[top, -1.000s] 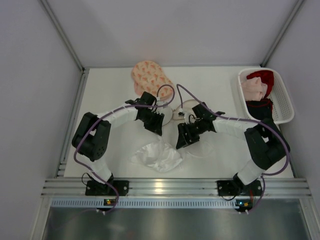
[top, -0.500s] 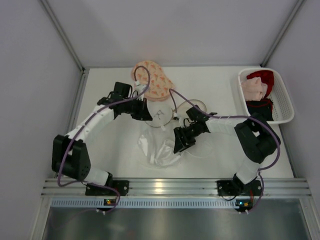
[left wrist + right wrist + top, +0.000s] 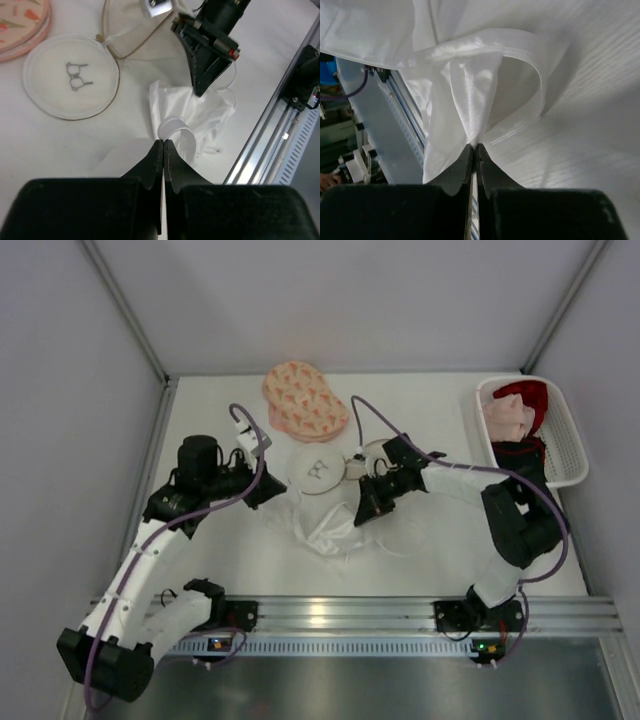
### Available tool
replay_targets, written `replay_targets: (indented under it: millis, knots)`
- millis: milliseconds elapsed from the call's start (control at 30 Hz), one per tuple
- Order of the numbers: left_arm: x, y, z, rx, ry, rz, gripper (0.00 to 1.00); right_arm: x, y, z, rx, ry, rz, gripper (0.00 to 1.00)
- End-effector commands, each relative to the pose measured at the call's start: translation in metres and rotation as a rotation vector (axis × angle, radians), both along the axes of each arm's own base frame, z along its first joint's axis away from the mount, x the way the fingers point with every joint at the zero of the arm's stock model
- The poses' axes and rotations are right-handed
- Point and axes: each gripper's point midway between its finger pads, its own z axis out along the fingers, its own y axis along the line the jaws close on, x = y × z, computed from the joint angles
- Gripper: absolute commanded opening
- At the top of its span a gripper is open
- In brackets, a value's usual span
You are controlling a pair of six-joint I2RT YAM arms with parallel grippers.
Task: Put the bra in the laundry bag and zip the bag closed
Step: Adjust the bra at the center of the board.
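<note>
The bra, white and satiny, lies crumpled on the table between my two grippers. My left gripper is shut on its left edge; in the left wrist view the jaws pinch a white strap loop. My right gripper is shut on the right side, with a fold of satin pinched at the tips. The laundry bag, a round white mesh case with a small bra icon, lies just behind the bra. Its other mesh half lies open beside it.
A pink patterned round case lies at the back of the table. A white basket holding red and pink garments stands at the right edge. The metal rail runs along the near edge.
Both grippers have shut on the bra. My left arm swung out left and back toward the near side, and the bra shifted toward the laundry bag.
</note>
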Motion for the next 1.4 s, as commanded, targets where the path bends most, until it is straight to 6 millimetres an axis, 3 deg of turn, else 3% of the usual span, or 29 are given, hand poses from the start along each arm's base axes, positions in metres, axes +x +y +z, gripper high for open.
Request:
replay_targets:
  millis: [0,100,233,333,367,467,600,667,700,767,867,1000,1067,1100,1233,1367]
  knots:
    - [0.004,0.015,0.008,0.047,-0.163,0.017,0.0,0.024,-0.018,0.044,0.075,-0.13,-0.077,0.0]
    - [-0.009,0.023,-0.005,0.091,-0.203,-0.008,0.0,0.023,-0.037,0.049,0.056,-0.173,-0.136,0.0]
    - [-0.019,0.032,-0.03,0.172,-0.217,-0.048,0.0,0.002,-0.051,0.032,0.014,-0.153,-0.154,0.0]
    - [-0.035,0.038,-0.056,0.273,-0.218,-0.181,0.0,-0.008,-0.054,0.025,-0.006,-0.163,-0.137,0.0]
    - [-0.055,0.045,-0.074,0.338,-0.205,-0.301,0.04,-0.009,-0.054,0.025,-0.007,-0.163,-0.133,0.0]
    - [-0.09,0.052,-0.09,0.409,-0.296,-0.573,0.11,-0.013,-0.054,0.024,-0.012,-0.16,-0.117,0.0]
    - [-0.132,0.07,-0.108,0.481,-0.359,-0.752,0.15,-0.017,-0.058,0.018,-0.04,-0.153,-0.099,0.0]
    - [-0.14,0.082,-0.119,0.563,-0.461,-0.862,0.32,-0.016,-0.06,0.018,-0.045,-0.168,-0.094,0.0]
    - [-0.142,0.086,-0.122,0.588,-0.471,-0.877,0.35,-0.017,-0.061,0.019,-0.047,-0.175,-0.091,0.0]
    - [-0.138,0.092,-0.123,0.635,-0.488,-0.877,0.46,-0.019,-0.065,0.017,-0.058,-0.183,-0.081,0.0]
    - [-0.126,0.083,-0.108,0.579,-0.373,-0.789,0.52,-0.023,-0.07,0.017,-0.071,-0.205,-0.074,0.0]
    - [-0.088,0.062,-0.083,0.482,-0.239,-0.617,0.59,-0.022,-0.07,0.016,-0.069,-0.206,-0.085,0.0]
    - [-0.073,0.051,-0.089,0.426,-0.104,-0.601,0.6,-0.022,-0.068,0.014,-0.068,-0.193,-0.087,0.0]
    - [-0.064,0.045,-0.094,0.397,-0.027,-0.601,0.66,-0.022,-0.067,0.014,-0.067,-0.191,-0.086,0.0]
    - [-0.03,0.033,-0.119,0.379,0.188,-0.521,0.64,-0.019,-0.067,0.013,-0.076,-0.196,-0.081,0.0]
    - [-0.002,0.029,-0.139,0.414,0.235,-0.471,0.64,-0.017,-0.067,0.013,-0.076,-0.21,-0.091,0.0]
